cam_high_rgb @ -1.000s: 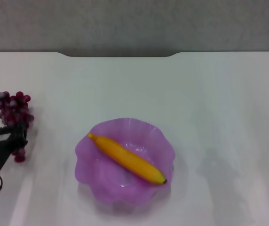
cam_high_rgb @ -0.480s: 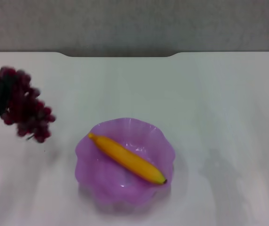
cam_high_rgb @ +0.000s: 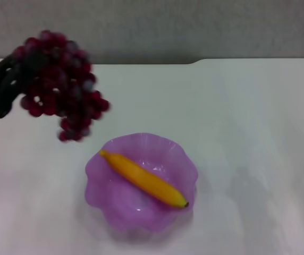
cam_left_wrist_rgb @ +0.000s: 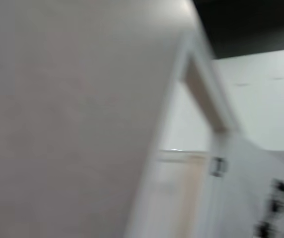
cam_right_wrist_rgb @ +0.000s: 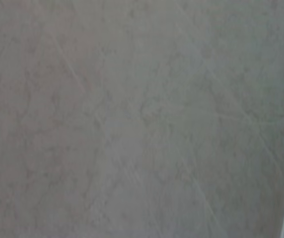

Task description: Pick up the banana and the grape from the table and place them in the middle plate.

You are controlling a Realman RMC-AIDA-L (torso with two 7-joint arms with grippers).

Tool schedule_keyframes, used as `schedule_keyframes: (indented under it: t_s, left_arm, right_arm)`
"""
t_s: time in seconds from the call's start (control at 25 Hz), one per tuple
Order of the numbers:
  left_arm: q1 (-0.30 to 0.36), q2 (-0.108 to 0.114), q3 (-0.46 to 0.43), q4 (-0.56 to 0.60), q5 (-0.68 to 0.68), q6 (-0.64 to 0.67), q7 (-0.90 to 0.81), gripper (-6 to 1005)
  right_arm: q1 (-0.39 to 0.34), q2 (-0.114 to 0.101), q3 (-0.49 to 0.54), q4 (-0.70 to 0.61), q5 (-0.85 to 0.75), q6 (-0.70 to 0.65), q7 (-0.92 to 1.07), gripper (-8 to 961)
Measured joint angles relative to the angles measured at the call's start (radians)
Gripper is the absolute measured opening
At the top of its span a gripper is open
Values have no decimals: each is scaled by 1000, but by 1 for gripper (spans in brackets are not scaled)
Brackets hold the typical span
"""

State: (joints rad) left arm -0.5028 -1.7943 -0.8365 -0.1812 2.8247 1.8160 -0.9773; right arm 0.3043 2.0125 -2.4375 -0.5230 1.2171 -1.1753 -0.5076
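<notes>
- From the head view, the left gripper (cam_high_rgb: pixel 3 87) holds the grape (cam_high_rgb: pixel 61 87) aloft, left of and beyond the middle plate (cam_high_rgb: pixel 109 207), likely for carrying over. The banana (cam_high_rgb: pixel 144 179) lies diagonally in that plate on the counter (cam_high_rgb: pixel 247 133).
- Both wrist views show no task things; I cannot tell the right gripper's state.

1. Grape (cam_high_rgb: pixel 61 85): one second back, lying on the counter (cam_high_rgb: pixel 247 117) at its left side. Half a second back, lifted clear and hanging. Now higher again and shifted toward the middle plate (cam_high_rgb: pixel 179 159), its lowest berries just short of the plate's far-left rim.
2. Left tool (cam_high_rgb: pixel 0 87): formerly low at the left edge, closing about the bunch's lower berries. Now raised at upper left, clamped on the bunch's top end.
</notes>
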Motion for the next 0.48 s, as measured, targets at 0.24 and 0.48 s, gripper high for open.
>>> schedule_keyframes:
  t_s: [0.24,0.48]
  left_arm:
    - [-100,-12,98,18,47,25,6,235]
    - [-188,-130,133,228,47,8,24,234]
  right_arm:
    - [8,-1,0,1,-5,0,33,-2]
    - [14,-1,0,3,-7,1,42,-1]
